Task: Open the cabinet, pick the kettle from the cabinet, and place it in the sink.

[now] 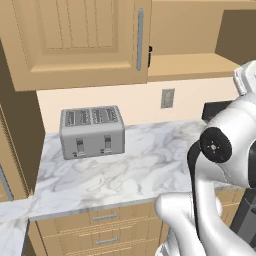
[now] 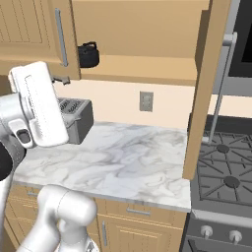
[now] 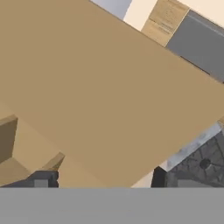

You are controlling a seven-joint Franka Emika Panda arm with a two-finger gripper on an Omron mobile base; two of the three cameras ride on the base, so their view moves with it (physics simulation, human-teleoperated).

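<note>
Jaws spread wide, holding nothing; finger tips [image 3: 41,179] rise close before swung-out cabinet door [image 3: 109,87], likely just let go of. Right door [image 2: 205,88] stands edge-on, cabinet [image 2: 142,44] open. Kettle [image 2: 88,55] sits on shelf at left end, partly behind shut left door [image 1: 75,40], so we judge reach must angle round that door. Toaster [image 1: 92,131] on counter [image 1: 145,165] below. Stove [image 2: 224,167] at right. We judge door step done; kettle not yet picked
</note>
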